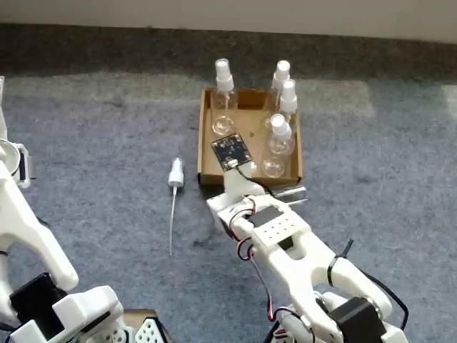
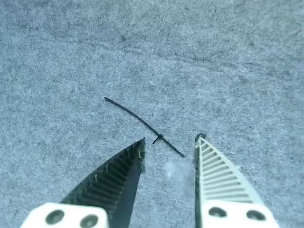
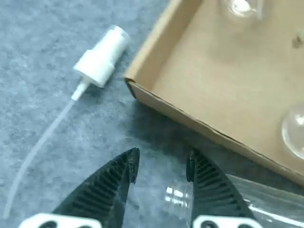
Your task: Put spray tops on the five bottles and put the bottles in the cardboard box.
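Toward bench's [image 1: 86, 143] far edge, mid-width: cardboard box [image 1: 203, 136], four spray-topped bottles [image 1: 223, 118] upright inside. Left of box: loose spray top [image 1: 176, 175], tube toward near edge. Beside box's near wall: clear bottle [image 1: 291, 191] lying, partly under right arm [image 1: 275, 232].

shallow cardboard box [image 1: 203, 143]: plain tan | loose plastic spray top [image 1: 176, 174] at its 9 o'clock: white | carpet [image 1: 86, 143]: mottled blue-grey | thin cable tie [image 2: 140, 122]: black

Four capped bottles [image 1: 223, 100] stand along the back and right side of the cardboard box [image 1: 202, 143], leaving its front left floor bare for entry from above. An uncapped bottle [image 3: 266, 199] lies just outside the box's front wall, by the right gripper [image 3: 161, 161]. The spray top [image 1: 176, 174] lies left of the box on open carpet [image 1: 107, 143].
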Motion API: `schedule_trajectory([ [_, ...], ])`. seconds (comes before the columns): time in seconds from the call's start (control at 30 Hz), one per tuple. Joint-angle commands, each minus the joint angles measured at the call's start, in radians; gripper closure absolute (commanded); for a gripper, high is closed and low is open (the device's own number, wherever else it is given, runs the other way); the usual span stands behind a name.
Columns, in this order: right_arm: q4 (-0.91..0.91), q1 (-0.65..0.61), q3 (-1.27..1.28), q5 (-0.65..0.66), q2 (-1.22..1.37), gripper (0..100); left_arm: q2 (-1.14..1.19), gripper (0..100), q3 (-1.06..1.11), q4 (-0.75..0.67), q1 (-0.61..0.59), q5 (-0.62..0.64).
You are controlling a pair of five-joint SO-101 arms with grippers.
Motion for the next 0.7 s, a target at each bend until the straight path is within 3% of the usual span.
schedule_trajectory([
  [0.0,-0.010,0.053,0.012,0.009,-0.036,86.1,-0.004,83,-0.048,0.005,0.024,-0.002],
  [0.23,-0.007,0.134,0.016,0.008,-0.036,86.1,-0.004,83,-0.050,0.005,0.021,-0.002],
  [0.43,0.242,0.229,0.004,0.009,-0.038,86.1,-0.004,83,-0.053,0.005,0.022,-0.003],
  [0.67,0.315,0.348,-0.036,0.011,-0.038,86.1,-0.004,84,-0.047,0.005,0.039,-0.002],
])
